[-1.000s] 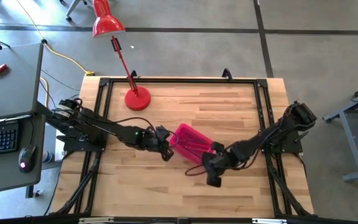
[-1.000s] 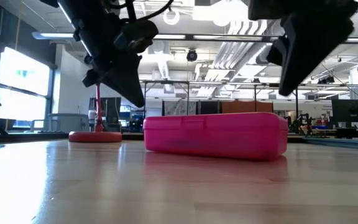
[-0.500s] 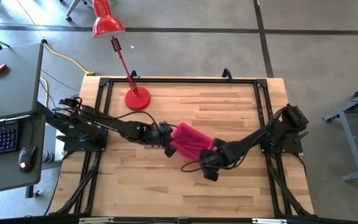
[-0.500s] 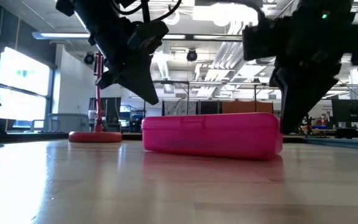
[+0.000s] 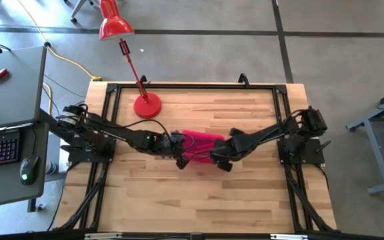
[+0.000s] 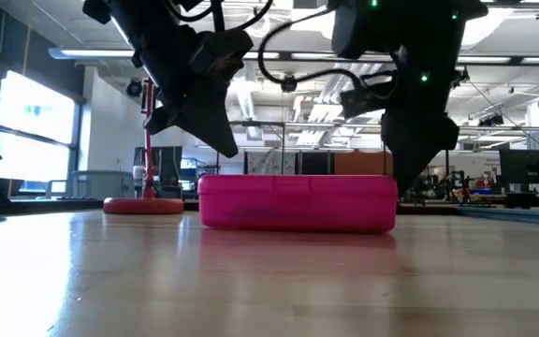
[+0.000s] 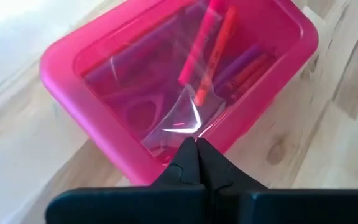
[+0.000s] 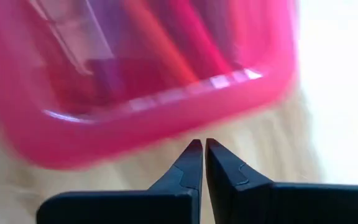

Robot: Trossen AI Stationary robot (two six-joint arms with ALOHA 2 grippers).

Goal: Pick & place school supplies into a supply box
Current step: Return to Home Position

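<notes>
The pink box [image 5: 202, 145] lies closed on the tabletop [image 5: 245, 193], between the two grippers. It looks like light, stiff, smooth plastic that would skid if nudged, so I would clamp it across its short width. The left gripper [image 5: 179, 159] hangs over one end of the box and the right gripper [image 5: 222, 160] is at the other. Both have their fingers together and hold nothing. The wrist views show pens [image 7: 215, 53] and scissors [image 7: 138, 115] through the lid. The low view shows only the box's side.

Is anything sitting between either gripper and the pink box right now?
Nothing visible does. The left gripper and the right gripper, both with fingers shut, hang right at opposite ends of the closed supply box. The red lamp base stands well off to the left arm's side, out of the way.
</notes>
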